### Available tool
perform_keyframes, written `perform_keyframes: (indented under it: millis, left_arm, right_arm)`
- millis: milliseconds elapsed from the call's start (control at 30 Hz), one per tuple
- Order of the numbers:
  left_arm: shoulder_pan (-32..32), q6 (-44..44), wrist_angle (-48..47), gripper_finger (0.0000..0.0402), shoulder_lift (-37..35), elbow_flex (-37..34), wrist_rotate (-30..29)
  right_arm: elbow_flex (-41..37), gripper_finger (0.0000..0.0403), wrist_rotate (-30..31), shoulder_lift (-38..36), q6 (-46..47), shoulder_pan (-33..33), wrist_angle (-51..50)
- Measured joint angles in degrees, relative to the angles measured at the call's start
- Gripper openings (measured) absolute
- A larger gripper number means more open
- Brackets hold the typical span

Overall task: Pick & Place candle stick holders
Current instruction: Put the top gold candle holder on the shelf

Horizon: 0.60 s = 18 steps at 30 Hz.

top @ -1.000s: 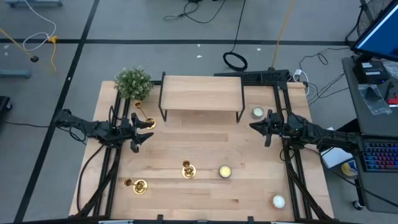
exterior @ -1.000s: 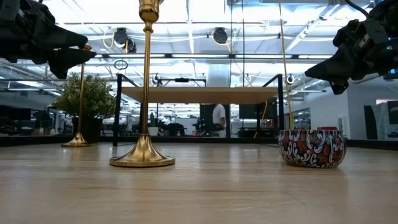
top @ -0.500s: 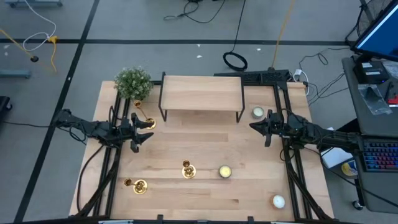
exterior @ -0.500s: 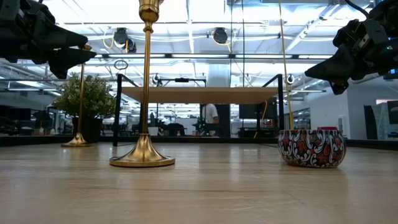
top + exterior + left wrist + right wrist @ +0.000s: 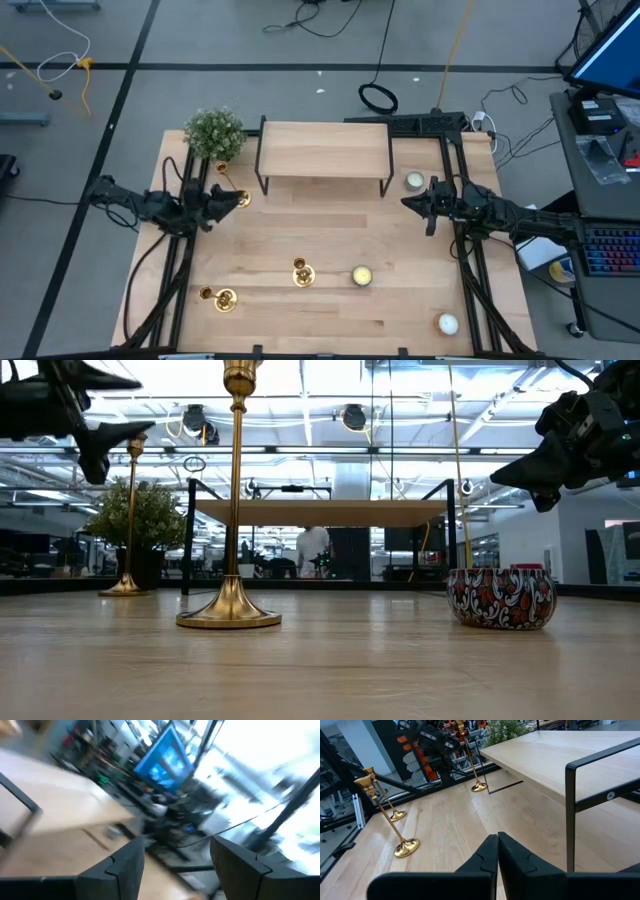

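Observation:
Three gold candle stick holders stand upright on their round bases on the wooden table (image 5: pixel 420 300). One (image 5: pixel 232 184) is beside the plant, one (image 5: pixel 302 272) is mid-table and one (image 5: pixel 222 298) is near the front left. My left gripper (image 5: pixel 238 199) hovers open right beside the holder (image 5: pixel 131 520) by the plant, about level with its top, with nothing between its fingers (image 5: pixel 177 845). Over the table's right side my right gripper (image 5: pixel 405 203) hangs shut and empty (image 5: pixel 497 837).
A wooden shelf on black legs (image 5: pixel 323 150) stands at the back centre, with a potted plant (image 5: pixel 214 132) to its left. Candles sit at the shelf's right end (image 5: pixel 414 181), mid-table (image 5: pixel 362 276) and front right (image 5: pixel 447 323). Bare wood lies between the two arms.
My left gripper has rolled about its own pointing line and tipped its fingers upward. From above, its fingers now look narrower and closer together; from the table's level, they stand one over the other. The candle stick holders and my right arm have kept still.

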Motion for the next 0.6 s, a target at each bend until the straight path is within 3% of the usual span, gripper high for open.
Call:
perform_keyframes:
  millis: [167,300,400,600]
  left_arm:
    - [-0.08,-8.62,3.04,0.0223,0.0,0.04,7.79]
    - [-0.72,-10.28,2.66,0.0223,0.38,2.56,7.3]
    - [-1.48,-6.78,1.74,0.0223,2.55,6.74,6.14]
    - [-2.88,0.47,-10.99,0.0223,12.11,22.34,1.92]
  right_arm:
    - [-0.01,0.0004,0.0,0.0,0.02,0.02,0.0]
    - [0.0,0.0004,0.0,0.0,0.01,0.02,0.01]
    - [0.01,0.0004,0.02,-0.01,0.02,0.02,0.02]
    - [0.01,0.0004,0.02,0.0,0.02,0.02,0.02]
